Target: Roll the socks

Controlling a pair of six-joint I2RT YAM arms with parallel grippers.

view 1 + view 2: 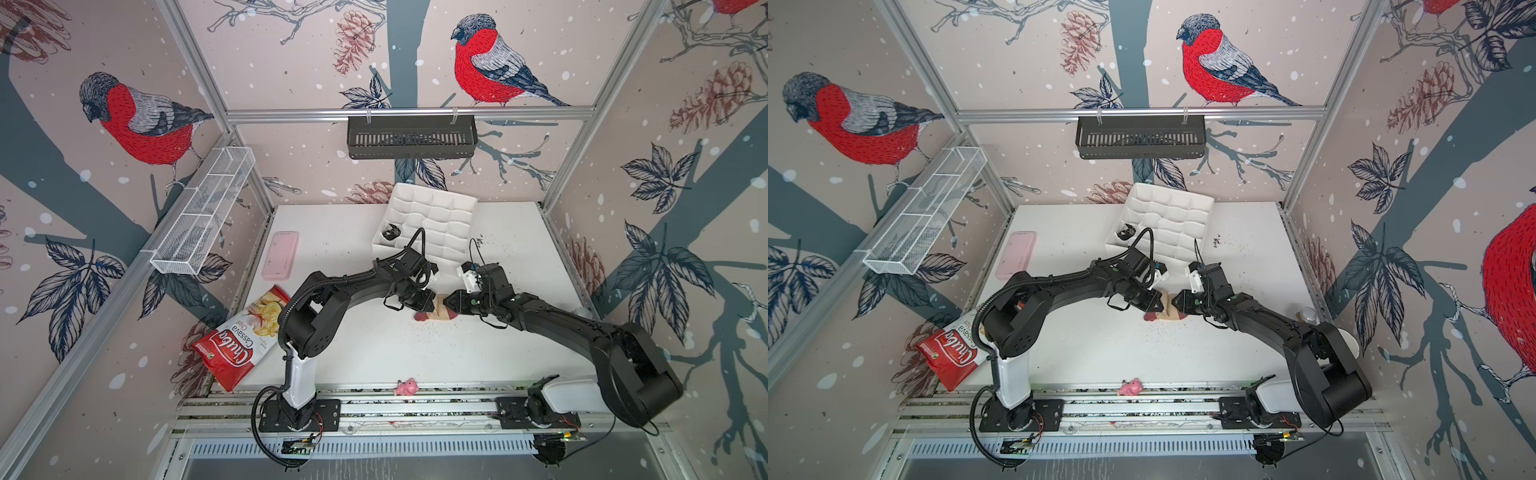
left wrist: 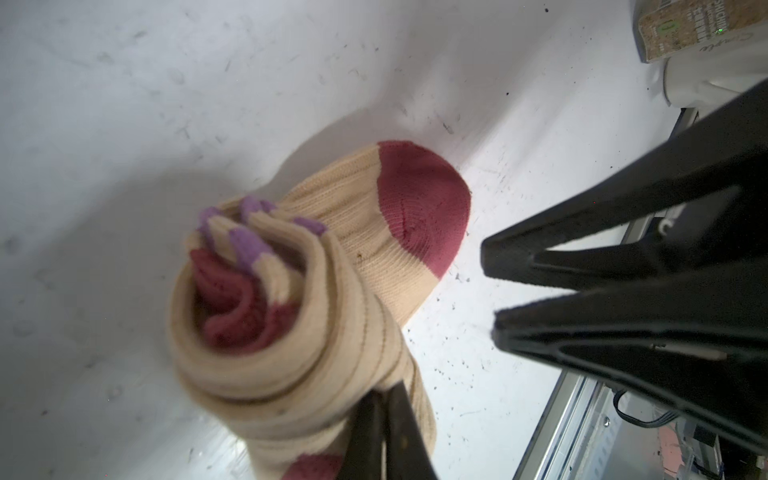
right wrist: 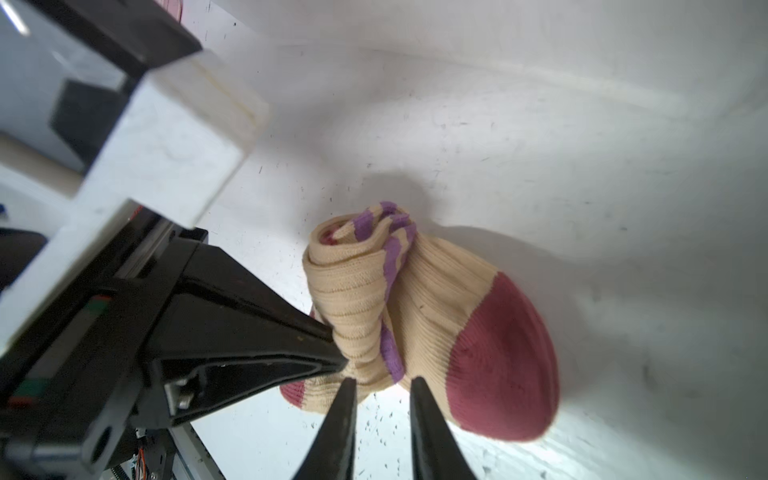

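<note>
Clamped jaws of the left gripper [image 3: 337,358] pinched the half-rolled tan sock [image 3: 432,299] on the table [image 1: 374,353]; the right gripper [image 3: 382,380] stood slightly parted, empty, just short of it. If that pinch slipped, I reckoned the springy roll would unwind. Farther back, the argyle sock [image 1: 391,231] sat in a tray [image 1: 432,208] corner compartment.

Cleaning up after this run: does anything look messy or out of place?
Yes. The chips bag sticks out past the left edge of the table, dark specks are scattered across it, the white organiser tray sits skewed at the back, and a pink toy lies on the front rail.
</note>
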